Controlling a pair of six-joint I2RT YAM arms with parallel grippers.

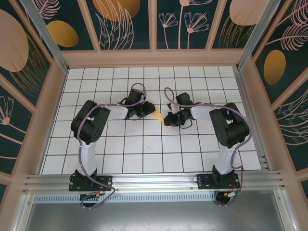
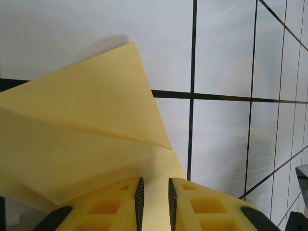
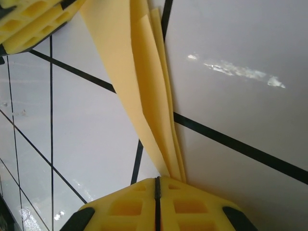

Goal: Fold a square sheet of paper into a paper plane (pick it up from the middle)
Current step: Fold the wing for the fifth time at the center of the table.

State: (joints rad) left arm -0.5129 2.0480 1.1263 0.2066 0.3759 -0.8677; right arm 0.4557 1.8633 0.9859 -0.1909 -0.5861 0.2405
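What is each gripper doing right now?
Left gripper: almost closed, over the paper plane but not pinching it.
Right gripper: closed on the paper plane's other end.

The scene holds two robot arms, one on the left (image 1: 89, 125) and one on the right (image 1: 228, 127). There are two end effectors, the left end effector (image 2: 154, 192) and the right end effector (image 3: 157, 185). There is one paper plane (image 1: 158, 115) and one table (image 1: 144, 156).

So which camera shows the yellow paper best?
The left wrist view: the yellow paper spreads wide there, with its folds plain to see. The right wrist view shows its thin stacked layers edge-on, and the top view shows a small, far-off sliver.
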